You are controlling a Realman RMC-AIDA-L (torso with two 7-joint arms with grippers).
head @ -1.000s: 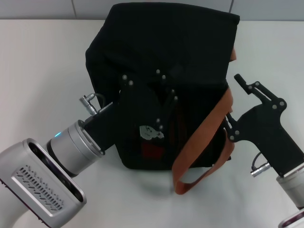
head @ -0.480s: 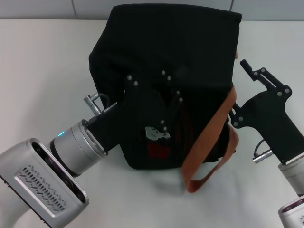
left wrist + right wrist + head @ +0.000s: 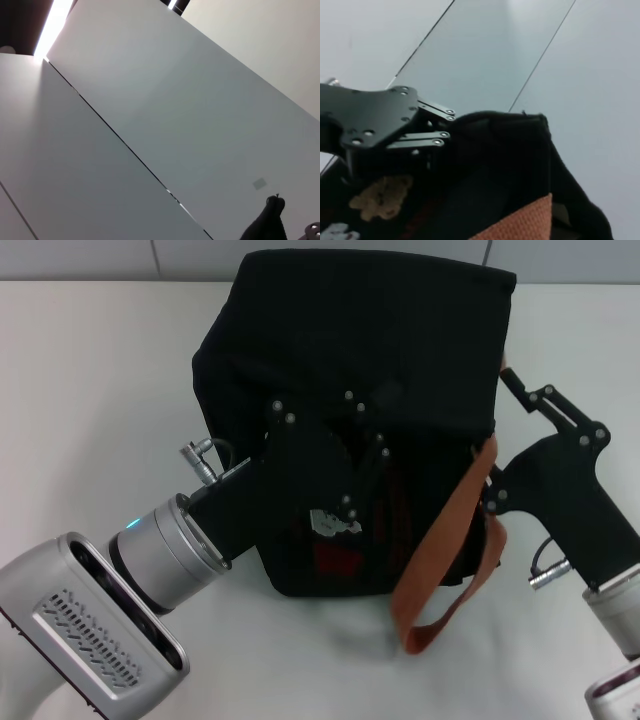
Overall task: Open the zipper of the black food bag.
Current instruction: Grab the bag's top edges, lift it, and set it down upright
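The black food bag [image 3: 400, 330] stands in the middle of the white table, with an orange-brown strap [image 3: 450, 530] hanging down its near right side. My left gripper [image 3: 383, 418] lies against the bag's near face, its fingers drawn together on bunched fabric; the right wrist view shows it [image 3: 447, 125] pinching the cloth beside a beige bear patch [image 3: 380, 197]. My right gripper [image 3: 497, 445] is at the bag's right edge, open, one finger [image 3: 520, 396] lying along the side by the strap. The zipper is not distinguishable against the black fabric.
The white table [image 3: 90, 370] runs out to the left and right of the bag, and a grey wall [image 3: 320, 255] sits just behind it. The left wrist view shows mostly wall panels [image 3: 150, 110].
The bag has shifted slightly right together with both grippers. The hanging strap loop has swung to the right.
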